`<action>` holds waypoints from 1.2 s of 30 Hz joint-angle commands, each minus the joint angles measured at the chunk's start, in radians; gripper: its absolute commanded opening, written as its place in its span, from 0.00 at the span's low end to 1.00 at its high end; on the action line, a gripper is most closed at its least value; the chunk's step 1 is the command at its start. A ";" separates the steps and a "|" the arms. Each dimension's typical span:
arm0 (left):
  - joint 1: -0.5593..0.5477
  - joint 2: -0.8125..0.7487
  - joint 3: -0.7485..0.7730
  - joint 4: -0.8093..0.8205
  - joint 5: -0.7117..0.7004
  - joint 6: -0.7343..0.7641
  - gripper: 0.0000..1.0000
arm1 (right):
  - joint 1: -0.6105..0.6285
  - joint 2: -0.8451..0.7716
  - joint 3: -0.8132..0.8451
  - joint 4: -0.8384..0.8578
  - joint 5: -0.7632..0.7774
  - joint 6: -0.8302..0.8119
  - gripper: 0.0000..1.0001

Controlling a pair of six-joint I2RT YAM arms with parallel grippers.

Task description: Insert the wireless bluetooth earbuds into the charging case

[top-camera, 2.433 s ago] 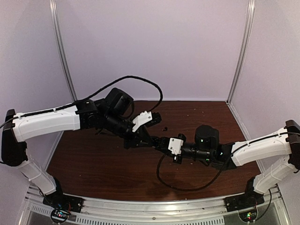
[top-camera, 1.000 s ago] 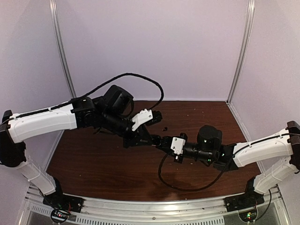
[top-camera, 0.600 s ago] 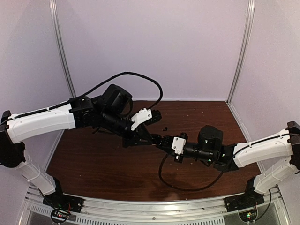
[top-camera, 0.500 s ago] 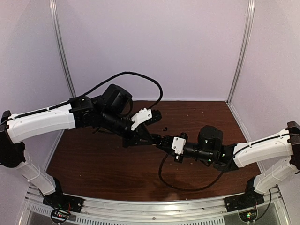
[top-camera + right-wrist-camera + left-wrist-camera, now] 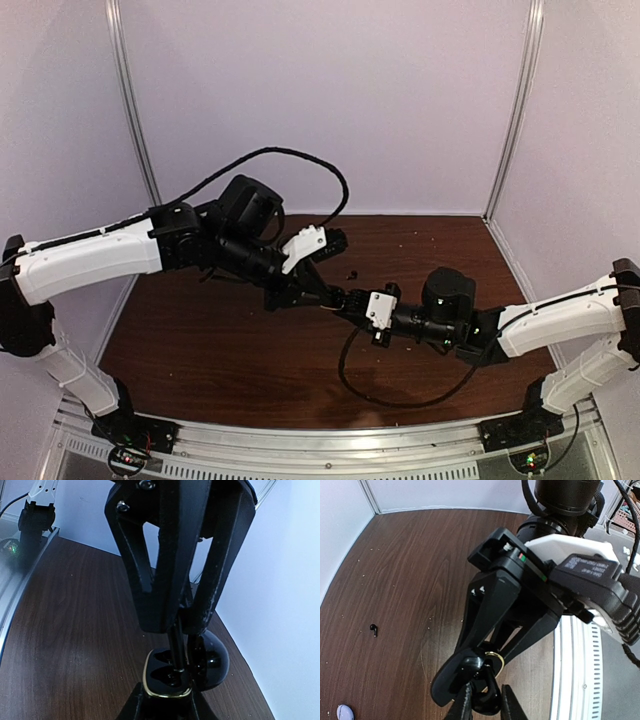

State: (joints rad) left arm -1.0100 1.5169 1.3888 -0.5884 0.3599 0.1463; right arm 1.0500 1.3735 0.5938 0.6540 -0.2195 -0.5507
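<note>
right gripper [image 5: 167,703] is clamping the probably slick, light charging case [image 5: 167,678] by its sides, left gripper [image 5: 184,665] is dipping in, can't tell if pinching anything.

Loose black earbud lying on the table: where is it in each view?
Top external: black earbud on the table, near picture centre.
Left wrist: far left, mid-height.
Right wrist: not in it.
Shared landmark: the charging case, bottom centre in both wrist views; from above it sits just below-left of the earbud, mostly hidden.
</note>
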 commanded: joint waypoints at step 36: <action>-0.016 0.125 0.091 -0.028 -0.073 0.017 0.00 | 0.013 0.046 0.061 0.008 -0.046 0.030 0.00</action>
State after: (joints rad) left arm -1.0161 1.6047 1.4471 -0.6392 0.3271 0.1455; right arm 1.0496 1.3998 0.6170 0.6132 -0.2192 -0.5449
